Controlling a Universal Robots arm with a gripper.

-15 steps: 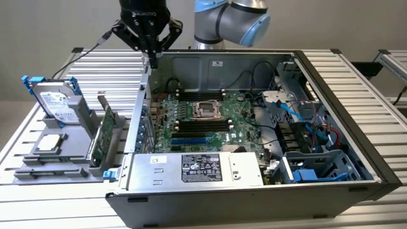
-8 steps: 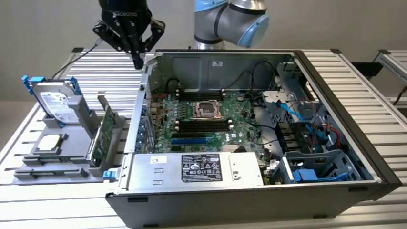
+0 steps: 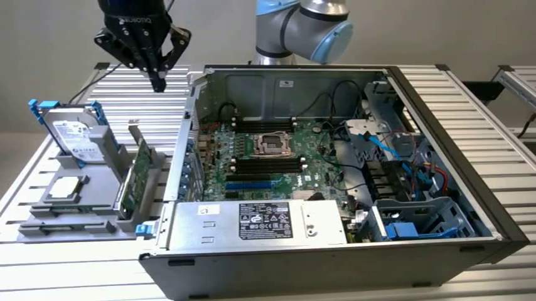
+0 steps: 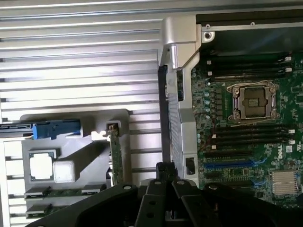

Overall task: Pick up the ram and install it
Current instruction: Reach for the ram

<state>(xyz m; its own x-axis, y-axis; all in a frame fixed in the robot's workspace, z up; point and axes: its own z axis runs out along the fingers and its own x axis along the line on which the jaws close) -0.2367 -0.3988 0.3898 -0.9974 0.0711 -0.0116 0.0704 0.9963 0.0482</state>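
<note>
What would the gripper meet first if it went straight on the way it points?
The gripper would probably meet the slatted table between the grey tray and the computer case; depth is unclear.

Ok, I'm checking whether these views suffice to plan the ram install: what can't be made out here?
- ram: wrist view sees it edge-on, its chips not visible; the gripper covers one end.
- memory slots: exterior view, too small to tell whether latches stand open.
- motherboard: near edge hidden under the power supply, exterior view.
- label: text too small, exterior view.
</note>
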